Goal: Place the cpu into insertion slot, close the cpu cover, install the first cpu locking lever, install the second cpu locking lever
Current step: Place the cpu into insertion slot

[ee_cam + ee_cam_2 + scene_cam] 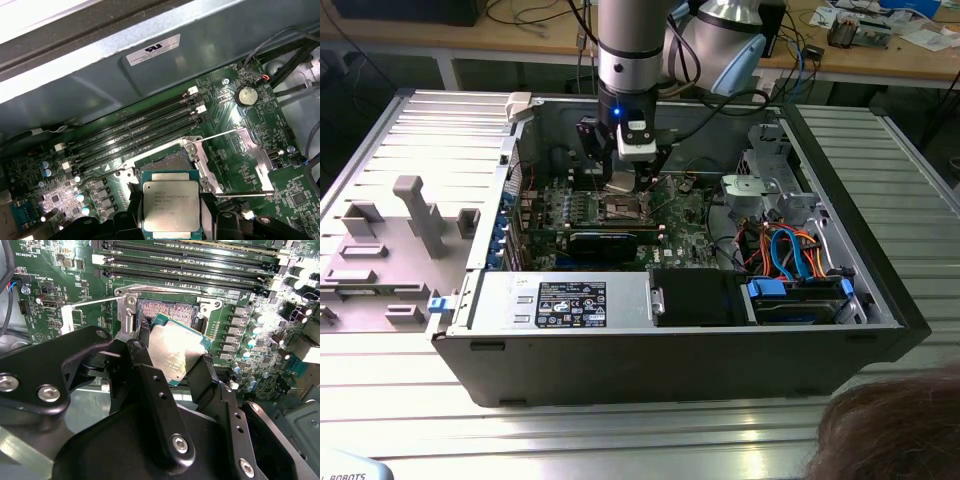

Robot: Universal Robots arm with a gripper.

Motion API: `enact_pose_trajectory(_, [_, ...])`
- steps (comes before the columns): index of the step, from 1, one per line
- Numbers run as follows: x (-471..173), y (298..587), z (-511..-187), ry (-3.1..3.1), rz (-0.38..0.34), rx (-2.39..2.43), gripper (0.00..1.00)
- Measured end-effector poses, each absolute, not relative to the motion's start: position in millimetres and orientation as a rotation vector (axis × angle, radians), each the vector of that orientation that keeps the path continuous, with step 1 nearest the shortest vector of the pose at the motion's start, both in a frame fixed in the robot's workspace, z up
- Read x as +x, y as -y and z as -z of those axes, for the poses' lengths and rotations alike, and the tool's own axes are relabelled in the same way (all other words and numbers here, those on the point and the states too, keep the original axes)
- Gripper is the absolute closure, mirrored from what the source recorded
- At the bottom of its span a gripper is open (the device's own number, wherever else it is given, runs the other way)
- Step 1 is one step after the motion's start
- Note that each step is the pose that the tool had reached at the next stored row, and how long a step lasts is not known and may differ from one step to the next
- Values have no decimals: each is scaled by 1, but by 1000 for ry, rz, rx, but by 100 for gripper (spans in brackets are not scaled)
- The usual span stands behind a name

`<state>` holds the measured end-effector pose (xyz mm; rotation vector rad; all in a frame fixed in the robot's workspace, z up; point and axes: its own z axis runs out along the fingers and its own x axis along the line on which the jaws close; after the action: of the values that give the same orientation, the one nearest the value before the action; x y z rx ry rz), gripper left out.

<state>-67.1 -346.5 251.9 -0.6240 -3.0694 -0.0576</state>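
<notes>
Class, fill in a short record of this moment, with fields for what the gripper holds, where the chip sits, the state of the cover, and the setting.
holding: gripper shut on the cpu, fingers on two opposite edges
chip position: tilted over the insertion slot, not seated
slot: bare, nothing in it
cover: cpu cover swung open beside the slot
setting: green motherboard inside an open computer case

Probably a robotics lab or workshop: an opened computer case (670,370) sits on a ribbed metal table (620,430), its motherboard (282,127) bare beneath the fingers (155,390) of the gripper (620,185), and well beyond them a wooden workbench (910,65) carries tangled cables (535,15).
</notes>
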Motion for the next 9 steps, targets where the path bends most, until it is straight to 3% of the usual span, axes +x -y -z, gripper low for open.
enact_pose_trajectory(9, [-67, 347, -251, 3062, 54, -664, 46])
